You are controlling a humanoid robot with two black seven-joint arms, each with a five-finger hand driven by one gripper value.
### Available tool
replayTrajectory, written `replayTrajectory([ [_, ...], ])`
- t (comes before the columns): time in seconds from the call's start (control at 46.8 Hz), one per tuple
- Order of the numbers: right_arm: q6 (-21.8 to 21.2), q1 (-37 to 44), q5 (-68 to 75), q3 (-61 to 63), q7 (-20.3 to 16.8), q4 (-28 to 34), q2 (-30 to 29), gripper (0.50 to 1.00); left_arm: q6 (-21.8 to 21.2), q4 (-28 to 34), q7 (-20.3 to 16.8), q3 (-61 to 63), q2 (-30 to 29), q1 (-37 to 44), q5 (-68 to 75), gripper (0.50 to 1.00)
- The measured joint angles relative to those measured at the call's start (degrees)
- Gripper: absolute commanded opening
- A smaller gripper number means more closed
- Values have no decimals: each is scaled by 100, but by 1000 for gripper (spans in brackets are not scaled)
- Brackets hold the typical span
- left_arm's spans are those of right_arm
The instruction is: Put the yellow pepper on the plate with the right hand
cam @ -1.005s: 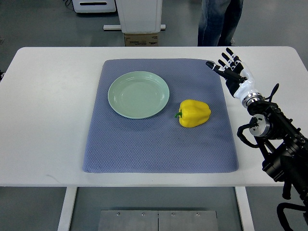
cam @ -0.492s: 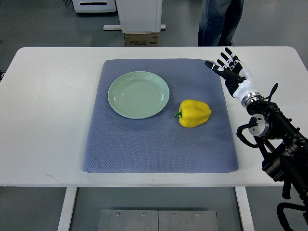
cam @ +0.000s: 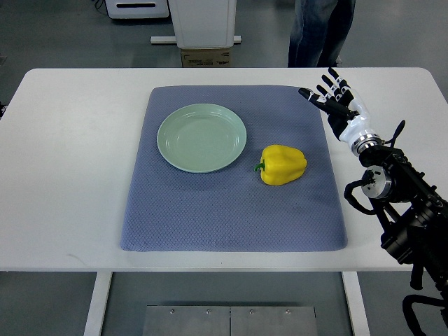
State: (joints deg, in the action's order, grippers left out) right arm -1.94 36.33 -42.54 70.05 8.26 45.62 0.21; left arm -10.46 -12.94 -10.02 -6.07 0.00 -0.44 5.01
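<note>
Fingers [cam: 329, 85] of the right hand [cam: 334, 105] are spread wide and hold nothing, the hand poised over the far right edge of the blue-grey mat [cam: 231, 210], with the thumb pointing left over the cloth. Compared with the frame 1 second earlier the hand has barely shifted: it sits at nearly the same spot by the mat's edge, its pose unchanged, and the arm runs back to the picture's lower right as before.

Yellow pepper [cam: 283, 164] lies on the mat exactly where it was, its green stem toward the left, well apart from the hand and nearer the robot than it. Just beside the pepper, to its upper left, the pale green plate [cam: 201, 137] rests bare on the mat, not touching the pepper; it too has not moved. Mat and all sit on the white counter [cam: 70, 175]. Beyond the counter's far edge a person's legs [cam: 315, 31] stand.
</note>
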Motion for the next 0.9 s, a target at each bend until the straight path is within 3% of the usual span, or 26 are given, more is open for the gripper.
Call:
replayTrajectory([
  [0.663, 1, 49, -4, -307, 1, 54, 42, 998, 0, -4, 0, 0, 0, 1, 0, 1000],
  [0.898, -76, 95, -9, -827, 10, 239, 407, 998, 0, -3, 0, 1, 0, 1, 0, 1000],
])
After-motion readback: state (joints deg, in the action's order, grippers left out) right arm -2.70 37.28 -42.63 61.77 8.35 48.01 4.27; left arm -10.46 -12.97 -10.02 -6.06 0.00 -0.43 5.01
